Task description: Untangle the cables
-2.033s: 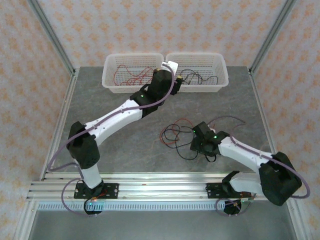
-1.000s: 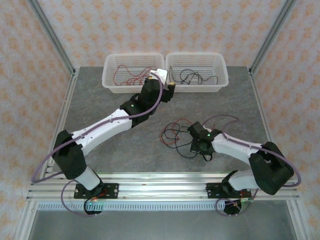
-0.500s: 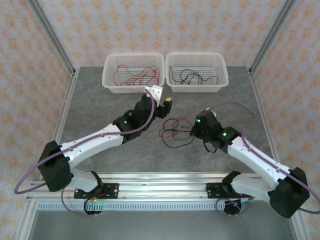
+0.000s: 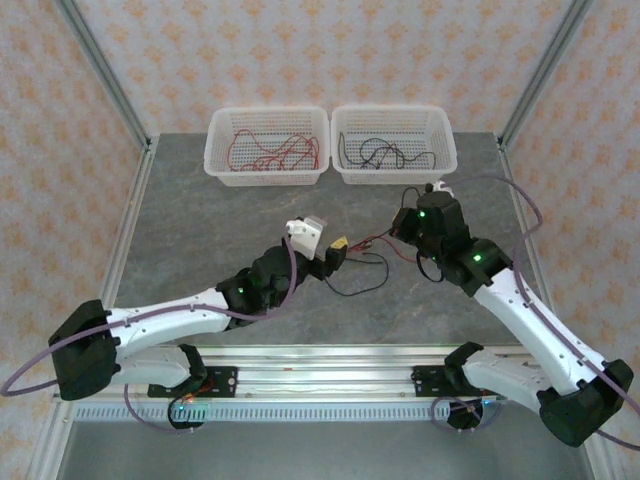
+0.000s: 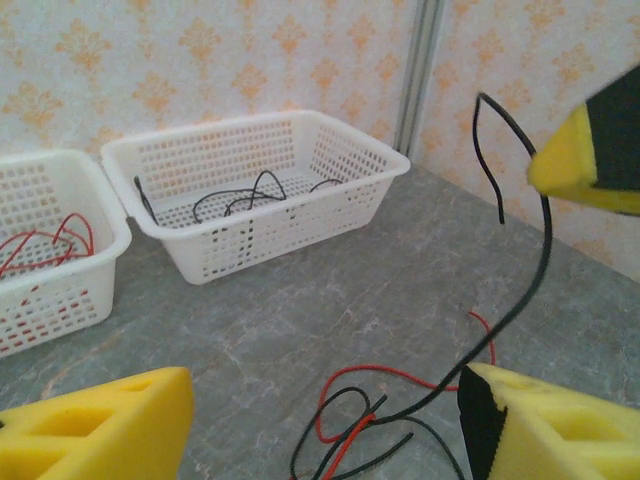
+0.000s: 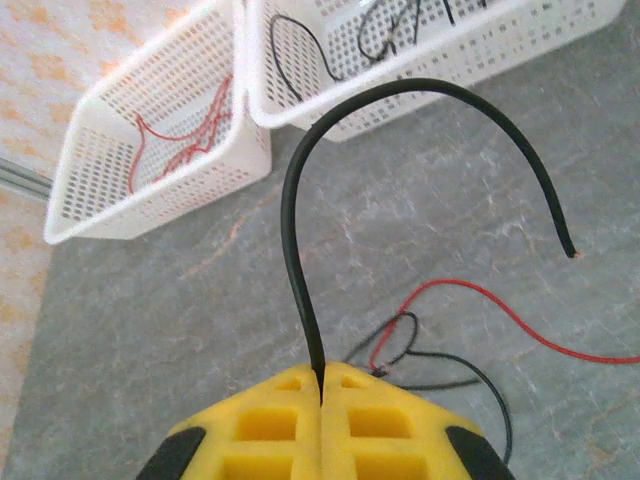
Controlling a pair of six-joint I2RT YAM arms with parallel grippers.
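A small tangle of thin red and black cables (image 4: 362, 290) lies on the grey table mid-way between the arms. My right gripper (image 6: 321, 376) is shut on one black cable (image 6: 292, 200), which arcs up from the pads to a free end. In the top view this gripper (image 4: 402, 228) hangs raised at centre right. The held strand (image 5: 535, 280) runs down in a loose curve to the knot (image 5: 350, 420). My left gripper (image 5: 320, 430) stands open just before the knot, its yellow fingers (image 5: 90, 430) on either side, touching nothing. A red cable (image 6: 470, 288) trails off to the right.
Two white mesh baskets stand side by side at the far edge. The left basket (image 4: 225, 160) holds red cables and the right basket (image 4: 440, 158) holds black ones. Metal frame posts and patterned walls close in the table.
My left arm has drawn back from the baskets to the table's middle, near the knot. My right gripper has risen and moved toward the baskets, pulling the black cable up.
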